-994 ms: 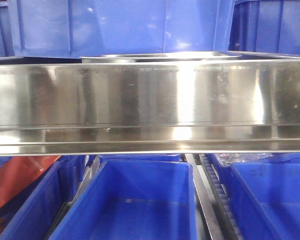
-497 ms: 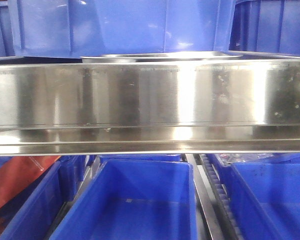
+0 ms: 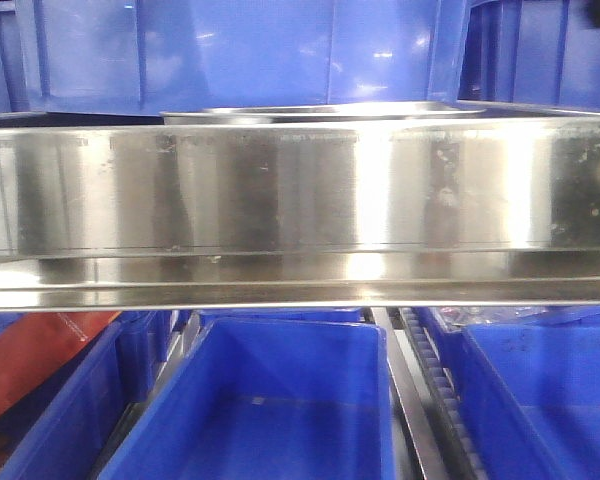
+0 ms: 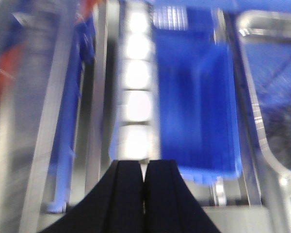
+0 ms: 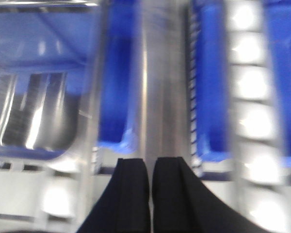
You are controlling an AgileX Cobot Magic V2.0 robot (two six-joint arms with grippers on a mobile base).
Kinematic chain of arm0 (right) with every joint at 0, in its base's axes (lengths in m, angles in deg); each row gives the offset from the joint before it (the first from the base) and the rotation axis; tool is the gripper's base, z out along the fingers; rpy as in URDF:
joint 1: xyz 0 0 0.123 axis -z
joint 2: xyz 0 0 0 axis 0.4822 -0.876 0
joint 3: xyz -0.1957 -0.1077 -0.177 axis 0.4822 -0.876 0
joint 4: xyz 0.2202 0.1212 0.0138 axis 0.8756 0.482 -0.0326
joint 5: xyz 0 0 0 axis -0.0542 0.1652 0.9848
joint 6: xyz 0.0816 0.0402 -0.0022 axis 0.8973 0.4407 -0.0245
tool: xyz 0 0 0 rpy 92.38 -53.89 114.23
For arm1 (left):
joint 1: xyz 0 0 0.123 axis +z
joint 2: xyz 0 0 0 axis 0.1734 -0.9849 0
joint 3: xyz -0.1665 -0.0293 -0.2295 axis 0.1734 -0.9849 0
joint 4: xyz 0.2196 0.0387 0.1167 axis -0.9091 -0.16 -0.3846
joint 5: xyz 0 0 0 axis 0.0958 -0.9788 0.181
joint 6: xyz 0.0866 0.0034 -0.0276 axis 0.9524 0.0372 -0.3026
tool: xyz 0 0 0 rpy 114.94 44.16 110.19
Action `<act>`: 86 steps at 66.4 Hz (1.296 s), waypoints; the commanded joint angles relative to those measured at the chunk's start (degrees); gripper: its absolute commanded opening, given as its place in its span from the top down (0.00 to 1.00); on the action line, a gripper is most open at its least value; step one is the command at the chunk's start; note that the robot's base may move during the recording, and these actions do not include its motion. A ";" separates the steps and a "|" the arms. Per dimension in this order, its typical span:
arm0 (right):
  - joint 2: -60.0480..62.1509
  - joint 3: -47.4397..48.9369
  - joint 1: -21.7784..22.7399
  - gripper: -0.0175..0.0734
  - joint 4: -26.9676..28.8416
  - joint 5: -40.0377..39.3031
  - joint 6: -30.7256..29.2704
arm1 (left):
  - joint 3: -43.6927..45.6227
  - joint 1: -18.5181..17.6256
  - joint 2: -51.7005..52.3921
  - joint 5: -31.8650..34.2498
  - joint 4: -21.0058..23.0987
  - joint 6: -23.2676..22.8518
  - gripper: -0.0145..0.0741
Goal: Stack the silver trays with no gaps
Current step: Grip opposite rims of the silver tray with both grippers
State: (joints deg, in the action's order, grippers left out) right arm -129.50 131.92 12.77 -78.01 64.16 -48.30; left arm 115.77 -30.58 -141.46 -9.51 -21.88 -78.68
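1. While the mirror-like steel rail (image 3: 300, 190) fills the front view, only the thin rolled rim of one silver tray (image 3: 320, 112) shows above it, in front of a blue plastic bin (image 3: 230, 50).
2. Through heavy blur, a deep blue bin (image 4: 194, 111) lies ahead of the left gripper (image 4: 145, 179). A shiny round-cornered tray (image 4: 256, 121) sits ahead-right, cut off by the frame edge.
3. Equally blurred, a gleaming tray (image 5: 34, 116) lies ahead-left of the right gripper (image 5: 151, 189).
4. Both grippers' black fingers nearly meet, holding nothing.
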 commanded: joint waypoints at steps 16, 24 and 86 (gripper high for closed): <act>-13.73 14.17 -2.34 0.81 -0.31 5.93 4.45 | 20.36 -5.20 -15.24 -10.25 -0.14 -1.26 0.85; -17.22 17.56 -2.34 0.81 -2.15 6.54 5.75 | 25.30 -6.01 -19.98 -11.73 0.36 -1.26 0.85; -20.86 19.27 -2.47 0.74 -2.48 6.24 6.01 | 28.76 -6.89 -26.31 -8.86 4.79 -3.93 0.85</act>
State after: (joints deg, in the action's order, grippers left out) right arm -150.56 150.58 10.44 -79.45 70.68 -42.29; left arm 144.06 -36.92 -167.46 -18.94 -17.49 -82.07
